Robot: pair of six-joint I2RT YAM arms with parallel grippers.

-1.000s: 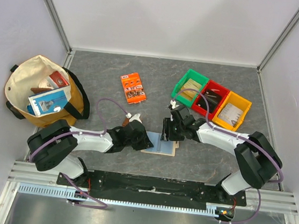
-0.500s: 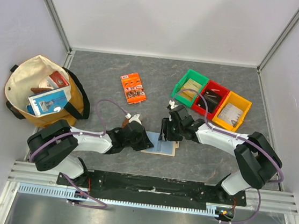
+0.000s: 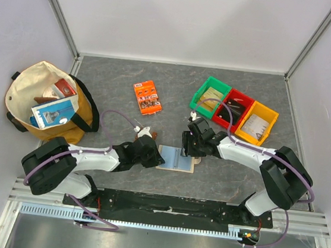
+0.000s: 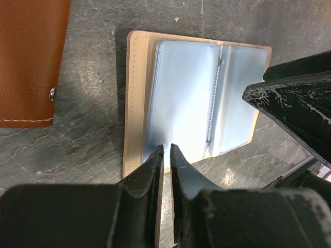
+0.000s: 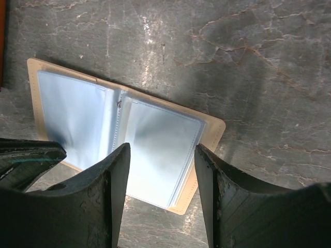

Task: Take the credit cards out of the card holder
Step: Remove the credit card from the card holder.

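The beige card holder point(image 3: 177, 160) lies open flat on the grey table, its pale blue plastic sleeves facing up point(image 4: 191, 88) point(image 5: 155, 150). No credit cards show in any view. My left gripper point(image 3: 158, 155) point(image 4: 166, 147) is at the holder's left near edge. Its jaws are shut to a thin slit with nothing seen between them. My right gripper point(image 3: 188, 147) point(image 5: 161, 147) hovers open over the right half of the holder, one finger on each side of the right sleeve, gripping nothing.
A brown wallet point(image 4: 28, 57) lies just left of the holder. A canvas bag point(image 3: 48, 107) stands at the far left and an orange packet point(image 3: 147, 97) lies behind. Green point(image 3: 210, 96), red point(image 3: 233, 108) and yellow point(image 3: 258, 122) bins sit at the back right.
My left arm has drawn back to the left, uncovering more of the holder's left half. The right gripper has shifted slightly and its jaws stand a little wider.
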